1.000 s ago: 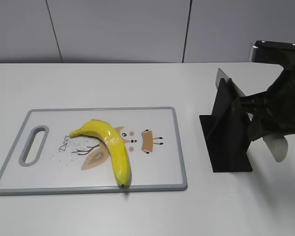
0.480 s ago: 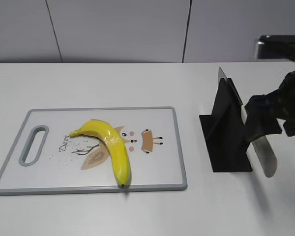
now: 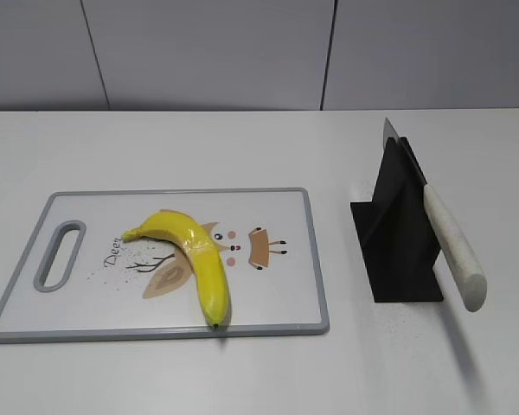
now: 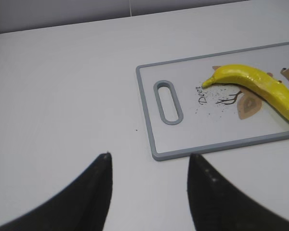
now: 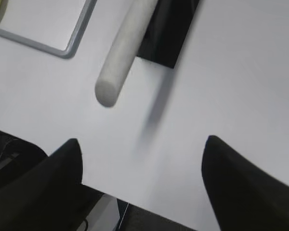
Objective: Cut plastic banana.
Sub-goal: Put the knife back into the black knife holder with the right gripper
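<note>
The plastic banana (image 3: pixel 195 255) is glossy yellow with a dark tip and lies whole on the white cutting board (image 3: pixel 277 303); it also shows in the left wrist view (image 4: pixel 260 86). A knife with a white handle (image 3: pixel 454 246) rests in a black stand (image 3: pixel 398 233). No arm shows in the exterior view. My left gripper (image 4: pixel 149 156) is open and empty above bare table, left of the board (image 4: pixel 149 110). My right gripper (image 5: pixel 142 144) is open and empty, hovering over the table's front edge below the knife handle (image 5: pixel 123 57).
The board has a grey rim and a handle slot (image 3: pixel 59 255) at its left end. The black stand (image 5: pixel 168 33) sits right of the board. Grey wall panels rise behind the white table. The table's front edge (image 5: pixel 135 204) shows in the right wrist view.
My right arm, which was at the knife handle, has pulled away to the right and out of the exterior view. The knife stays in its stand. The banana has not moved.
</note>
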Controlling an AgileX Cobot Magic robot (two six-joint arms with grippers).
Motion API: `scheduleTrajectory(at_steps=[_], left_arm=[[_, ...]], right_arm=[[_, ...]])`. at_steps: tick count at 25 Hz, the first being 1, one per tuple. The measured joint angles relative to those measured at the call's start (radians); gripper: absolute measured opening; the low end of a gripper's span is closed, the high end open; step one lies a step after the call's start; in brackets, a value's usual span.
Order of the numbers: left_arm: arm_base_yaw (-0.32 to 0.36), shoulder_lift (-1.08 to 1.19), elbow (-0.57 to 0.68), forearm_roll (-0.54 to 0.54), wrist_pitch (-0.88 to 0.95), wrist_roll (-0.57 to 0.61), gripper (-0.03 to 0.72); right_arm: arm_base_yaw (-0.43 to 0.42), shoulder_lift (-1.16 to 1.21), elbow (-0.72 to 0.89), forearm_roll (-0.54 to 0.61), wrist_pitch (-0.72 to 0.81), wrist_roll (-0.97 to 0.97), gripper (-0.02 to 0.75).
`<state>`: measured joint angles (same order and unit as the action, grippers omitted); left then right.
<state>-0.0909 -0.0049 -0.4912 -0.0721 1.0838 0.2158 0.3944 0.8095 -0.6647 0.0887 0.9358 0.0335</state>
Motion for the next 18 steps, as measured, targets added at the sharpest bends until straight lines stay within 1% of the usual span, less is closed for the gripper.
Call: scheduleTrajectory(at_steps=[3, 5, 9, 13, 18], left_arm=[[0.000, 0.000, 0.000, 0.000, 0.000, -0.001, 0.490], [0.000, 0.000, 0.000, 0.000, 0.000, -0.001, 0.490], [0.000, 0.000, 0.000, 0.000, 0.000, -0.002, 0.490], [0.000, 0.000, 0.000, 0.000, 0.000, -0.003, 0.490], [0.000, 0.000, 0.000, 0.000, 0.000, -0.003, 0.490]], right_arm=[[0.000, -0.182, 0.099, -0.002, 0.006, -0.004, 0.587], [0.000, -0.284, 0.131, -0.003, 0.010, -0.005, 0.585], [0.000, -0.452, 0.137, -0.003, 0.010, -0.005, 0.580], [0.000, -0.567, 0.138, -0.005, 0.018, -0.005, 0.580], [0.000, -0.658, 0.164, -0.023, 0.100, -0.014, 0.580]])
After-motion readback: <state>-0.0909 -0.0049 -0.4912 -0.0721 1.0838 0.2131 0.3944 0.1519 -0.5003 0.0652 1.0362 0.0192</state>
